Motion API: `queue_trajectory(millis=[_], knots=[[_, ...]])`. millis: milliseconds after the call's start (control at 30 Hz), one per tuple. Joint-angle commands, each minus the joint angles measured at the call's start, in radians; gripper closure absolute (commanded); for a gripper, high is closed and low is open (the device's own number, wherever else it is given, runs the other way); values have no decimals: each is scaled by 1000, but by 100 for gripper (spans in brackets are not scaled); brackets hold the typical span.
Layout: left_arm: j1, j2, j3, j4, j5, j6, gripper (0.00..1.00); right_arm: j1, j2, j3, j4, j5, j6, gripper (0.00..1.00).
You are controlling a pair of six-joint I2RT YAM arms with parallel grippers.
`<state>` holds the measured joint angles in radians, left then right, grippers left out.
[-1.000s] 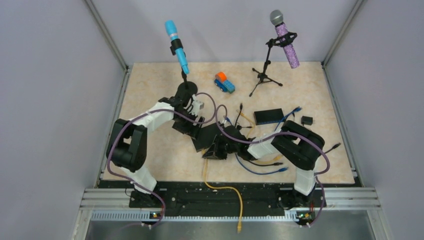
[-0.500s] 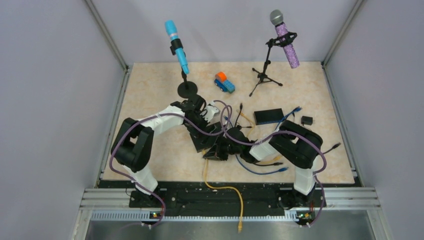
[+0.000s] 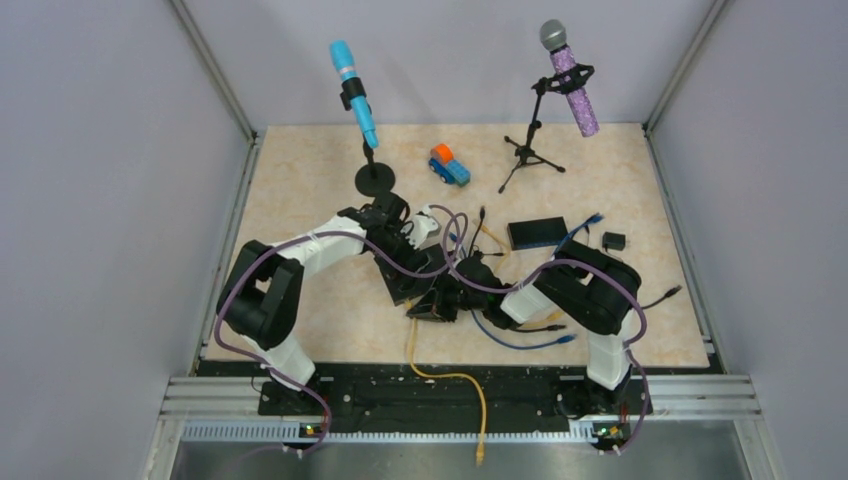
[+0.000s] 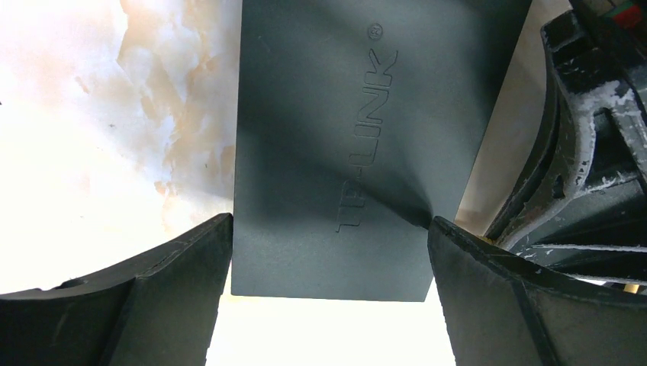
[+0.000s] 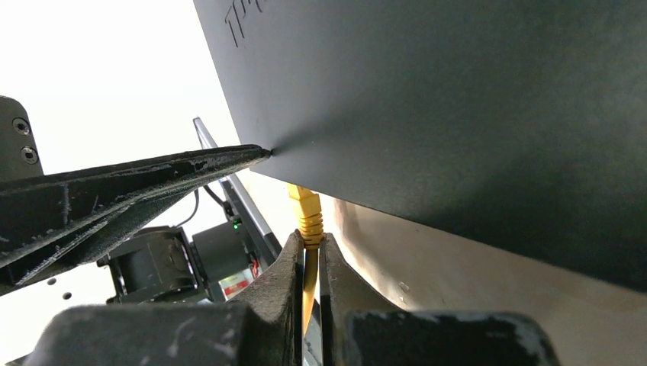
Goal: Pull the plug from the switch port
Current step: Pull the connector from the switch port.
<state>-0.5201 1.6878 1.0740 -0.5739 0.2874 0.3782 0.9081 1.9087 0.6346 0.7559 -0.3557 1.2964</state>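
A black TP-LINK switch (image 4: 343, 130) lies on the table near the middle (image 3: 404, 287). My left gripper (image 4: 329, 255) is open, its fingers (image 4: 160, 290) wide apart on either side of the switch's near end, tips at its side edges. One of those fingertips (image 5: 229, 158) shows in the right wrist view, touching the switch's (image 5: 458, 107) edge. A yellow plug (image 5: 307, 207) sits in a port under that edge. My right gripper (image 5: 310, 242) is shut on the plug's ribbed boot and its yellow cable (image 3: 452, 377). In the top view the right gripper (image 3: 438, 302) sits at the switch's near side.
A second black switch (image 3: 537, 232), a small black box (image 3: 614, 240) and loose blue and black cables (image 3: 520, 345) lie to the right. A toy truck (image 3: 449, 165), a blue microphone on a stand (image 3: 352, 85) and a purple one on a tripod (image 3: 570, 85) stand behind.
My left arm has swung right and brought its gripper over the switch's end. My right gripper has stayed at the switch's near side, shifting only slightly.
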Motion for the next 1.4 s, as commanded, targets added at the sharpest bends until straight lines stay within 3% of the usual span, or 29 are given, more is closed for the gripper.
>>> queue_trajectory(millis=[0, 533, 667, 800, 1000, 1167, 1267, 1367], knots=[[-48, -46, -20, 2, 162, 33, 1, -23, 19, 10, 41, 12, 38, 100], [-75, -178, -87, 92, 190, -26, 1, -28, 10, 4, 32, 24, 37, 100], [-80, -209, -108, 106, 257, -27, 1, -33, 8, 5, 29, 24, 36, 100], [-82, -200, -145, 130, 133, -21, 1, -34, 10, 13, 29, 23, 38, 100], [-77, -122, -84, 87, -64, -28, 1, -33, 9, 28, 10, 25, 27, 100], [-75, -164, -106, 208, -185, -49, 1, -35, 9, 32, 5, 20, 24, 100], [-71, -191, -96, 205, -143, -23, 1, -35, 11, 35, -3, 18, 19, 100], [-72, -222, -105, 182, -6, 0, 1, -38, 16, 39, -2, 12, 20, 100]])
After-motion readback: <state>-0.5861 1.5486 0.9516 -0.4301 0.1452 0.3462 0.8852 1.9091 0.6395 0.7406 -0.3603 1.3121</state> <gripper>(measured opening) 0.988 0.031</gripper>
